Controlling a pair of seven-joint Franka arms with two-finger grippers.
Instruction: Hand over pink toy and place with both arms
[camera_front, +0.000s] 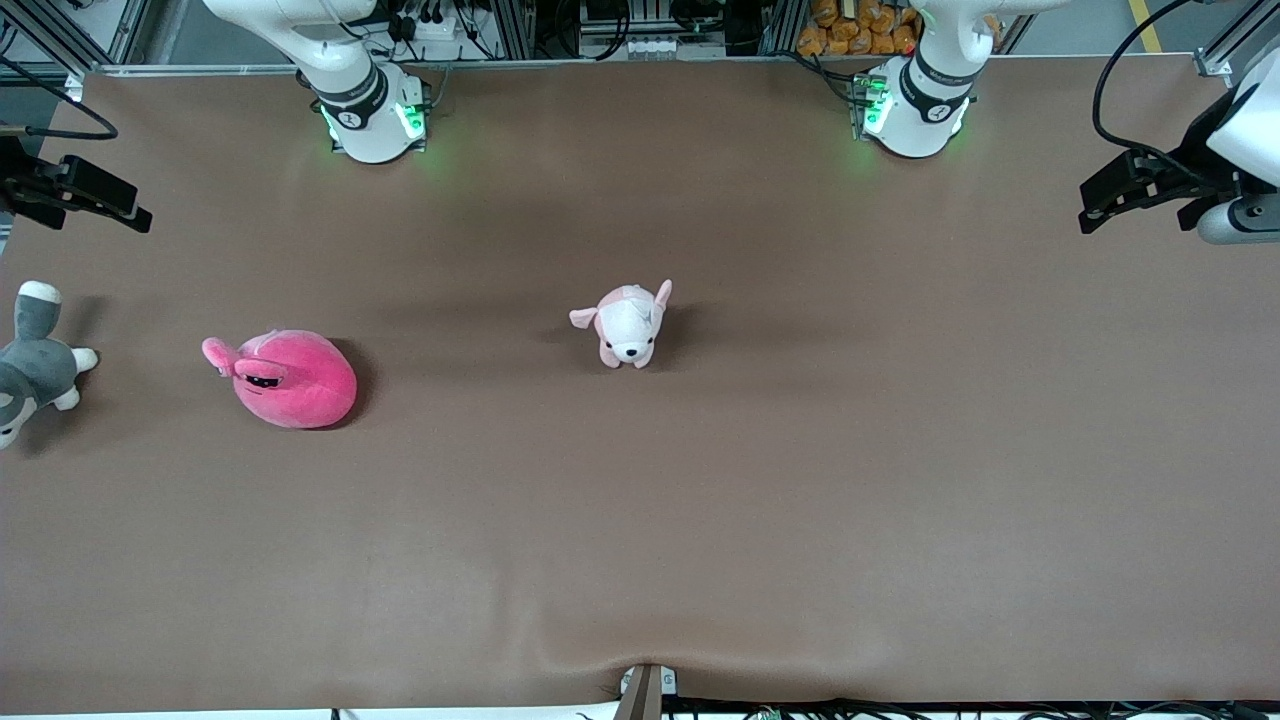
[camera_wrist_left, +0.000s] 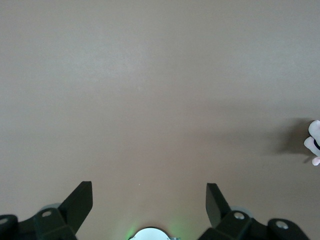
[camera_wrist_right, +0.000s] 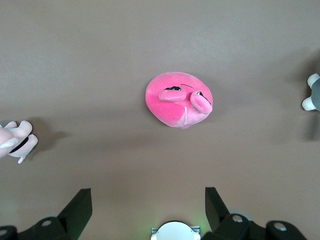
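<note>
Risk: wide-jawed right gripper (camera_front: 135, 218) mistaking pale puppy plush (camera_front: 628, 325), beside hot-pink blob plush (camera_front: 290, 377), for target; wide-jawed left gripper (camera_front: 1100, 205) waiting.

The light is soft and even, and my brown table (camera_front: 640, 520) looks a bit dull, with no hard shine. Soft dark shadows lie beside the pink toy (camera_front: 290, 380) and the puppy plush (camera_front: 628, 325). Wide faint shadows cross the tabletop near its middle. Small green lights glow on my arm bases (camera_front: 372, 125). In my wrist views the corners look darker.
</note>
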